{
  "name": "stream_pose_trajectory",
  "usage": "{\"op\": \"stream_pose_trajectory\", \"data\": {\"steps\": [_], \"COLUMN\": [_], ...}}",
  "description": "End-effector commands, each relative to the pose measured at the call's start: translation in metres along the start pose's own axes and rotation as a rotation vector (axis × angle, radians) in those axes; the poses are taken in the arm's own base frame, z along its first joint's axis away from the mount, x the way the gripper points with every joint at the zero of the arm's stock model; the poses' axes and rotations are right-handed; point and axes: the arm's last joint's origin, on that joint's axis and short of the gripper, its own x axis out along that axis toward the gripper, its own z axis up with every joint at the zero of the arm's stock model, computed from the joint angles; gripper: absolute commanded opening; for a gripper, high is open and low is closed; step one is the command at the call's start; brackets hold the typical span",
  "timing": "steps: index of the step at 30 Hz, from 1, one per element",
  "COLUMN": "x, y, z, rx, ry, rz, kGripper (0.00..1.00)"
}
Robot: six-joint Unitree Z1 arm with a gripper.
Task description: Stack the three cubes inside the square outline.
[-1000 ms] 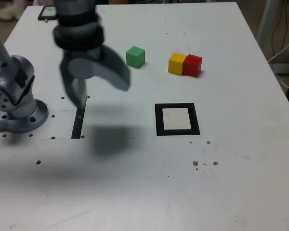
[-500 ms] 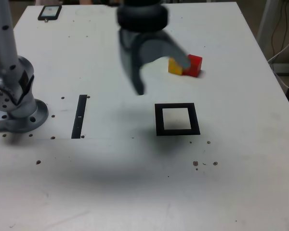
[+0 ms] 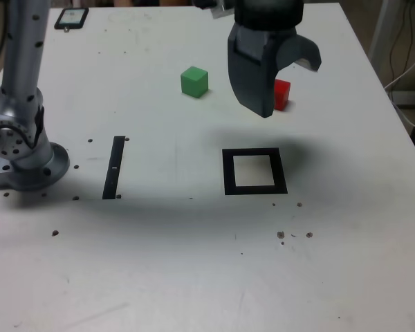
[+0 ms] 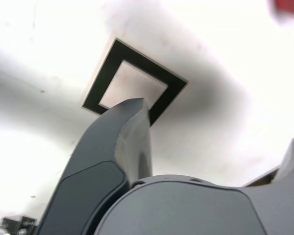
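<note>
No cube is stacked yet, and I judge that the step in hand is the reach toward the first cube. The gripper (image 3: 285, 88) hangs above the bench (image 3: 346, 263) with its jaws spread wide and nothing between them. The dark front finger (image 3: 252, 79) points down, and the other one curves out to the exterior view's right.

The red cube (image 3: 281, 95) shows only as a small part, just behind the jaws and partly hidden by them. It sits on the bench, and the jaws look higher than it, so they do not touch it. In the wrist view the red cube (image 4: 289, 7) is only a blurred red patch at the edge of the picture. The yellow cube is not visible now; it may be hidden behind the jaws, but I cannot tell. The green cube (image 3: 194, 81) stands free, well apart from the jaws toward the exterior view's left.

The square outline (image 3: 254, 171) lies empty on the bench, in front of the jaws and below them, nearer to the camera. In the wrist view the square outline (image 4: 132, 81) appears just past the tip of one finger.

For the next move, I think the jaws must go down around one cube, probably the red one since it is nearest. They should straddle it on two opposite faces before closing. A neighbour cube close beside it could be pushed, so the descent needs care.
</note>
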Motion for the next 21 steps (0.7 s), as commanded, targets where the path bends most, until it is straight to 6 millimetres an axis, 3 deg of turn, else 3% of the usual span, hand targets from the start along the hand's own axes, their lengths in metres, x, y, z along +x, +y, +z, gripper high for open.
{"op": "stream_pose_trajectory", "data": {"steps": [1, 10, 21], "x": [0.003, 0.007, 0.047], "y": [0.012, 0.043, 0.036], "z": [0.011, 0.037, 0.072], "rx": [-0.058, -0.237, -0.338], "ry": [-0.006, -0.012, -0.031], "rz": [0.001, -0.005, 0.002], "kGripper": [0.99, 0.99, 0.99]}}
